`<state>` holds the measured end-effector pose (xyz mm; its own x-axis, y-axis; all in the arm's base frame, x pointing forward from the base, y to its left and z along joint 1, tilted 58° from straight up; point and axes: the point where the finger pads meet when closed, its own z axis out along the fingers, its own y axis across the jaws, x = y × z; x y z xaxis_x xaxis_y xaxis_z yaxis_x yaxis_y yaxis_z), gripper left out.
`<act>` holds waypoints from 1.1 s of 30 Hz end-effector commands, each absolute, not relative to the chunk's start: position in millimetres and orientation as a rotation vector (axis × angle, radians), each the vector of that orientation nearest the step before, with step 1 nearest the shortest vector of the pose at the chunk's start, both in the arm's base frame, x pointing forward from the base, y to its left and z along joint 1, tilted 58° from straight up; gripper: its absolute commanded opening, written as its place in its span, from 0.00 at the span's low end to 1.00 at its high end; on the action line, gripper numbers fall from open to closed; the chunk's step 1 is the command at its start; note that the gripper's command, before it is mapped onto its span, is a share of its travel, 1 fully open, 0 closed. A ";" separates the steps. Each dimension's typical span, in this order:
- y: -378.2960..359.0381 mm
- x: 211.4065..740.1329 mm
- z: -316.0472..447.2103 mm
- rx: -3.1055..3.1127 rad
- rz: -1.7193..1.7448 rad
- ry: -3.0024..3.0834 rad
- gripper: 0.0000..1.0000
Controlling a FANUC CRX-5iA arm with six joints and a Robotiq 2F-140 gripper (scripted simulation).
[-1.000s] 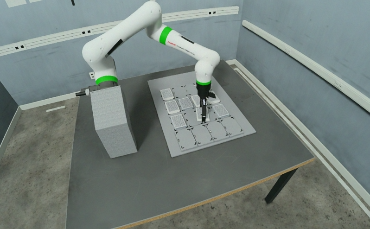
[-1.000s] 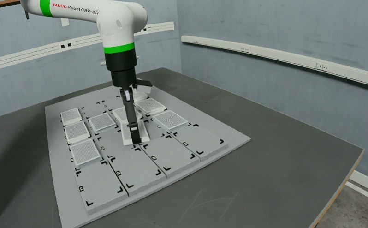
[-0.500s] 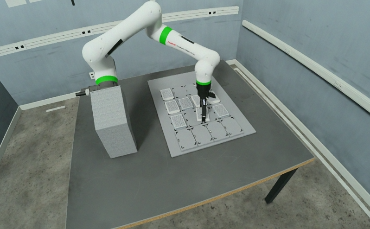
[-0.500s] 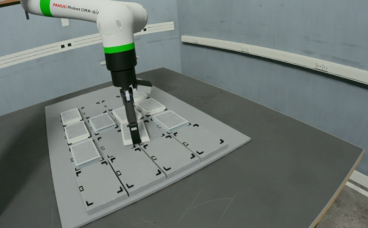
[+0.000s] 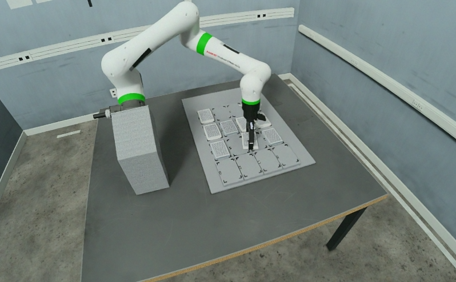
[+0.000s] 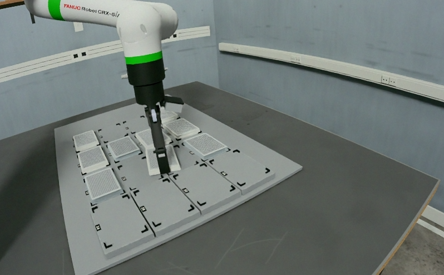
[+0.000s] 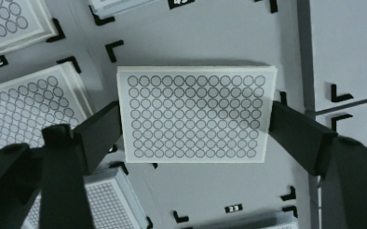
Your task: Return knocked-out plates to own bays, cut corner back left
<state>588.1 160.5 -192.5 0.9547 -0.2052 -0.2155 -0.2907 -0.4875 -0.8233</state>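
A sealed 96-well plate (image 7: 197, 114) (image 5: 244, 139) (image 6: 174, 158) lies flat on the grey deck (image 5: 201, 105) (image 6: 63, 136), shifted off the black corner marks of a middle bay between the labels 43 and 23. My gripper (image 7: 195, 114) (image 5: 250, 141) (image 6: 161, 155) is open and down at the plate. One finger stands at each short end of it, close to the edges. Other sealed plates lie around it: a 96-well plate (image 7: 22, 112) by the label 42 and a 384-well plate (image 7: 106, 205) just below the left finger.
Several more plates (image 5: 212, 131) (image 6: 102, 182) fill the deck's other bays. The raised bays (image 5: 254, 164) (image 6: 168, 201) of column 4 hold nothing. The arm's grey pedestal block (image 5: 138, 150) stands beside the deck.
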 end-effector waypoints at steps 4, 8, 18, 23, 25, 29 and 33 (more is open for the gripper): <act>158.7 588.5 -191.8 -2.097 0.106 0.351 0.89; 158.7 588.5 -191.8 -2.097 0.106 0.351 0.89; 158.8 588.6 -191.8 -2.097 0.106 0.351 0.88; 158.8 588.6 -191.8 -2.097 0.106 0.351 0.88; 158.8 588.6 -191.8 -2.097 0.106 0.351 0.88; 158.8 588.6 -191.8 -2.097 0.106 0.351 0.88; 158.8 588.6 -191.8 -2.097 0.106 0.351 0.87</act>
<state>588.1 159.8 -192.0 0.9548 -0.2050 -0.2154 -0.2904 -0.4875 -0.8234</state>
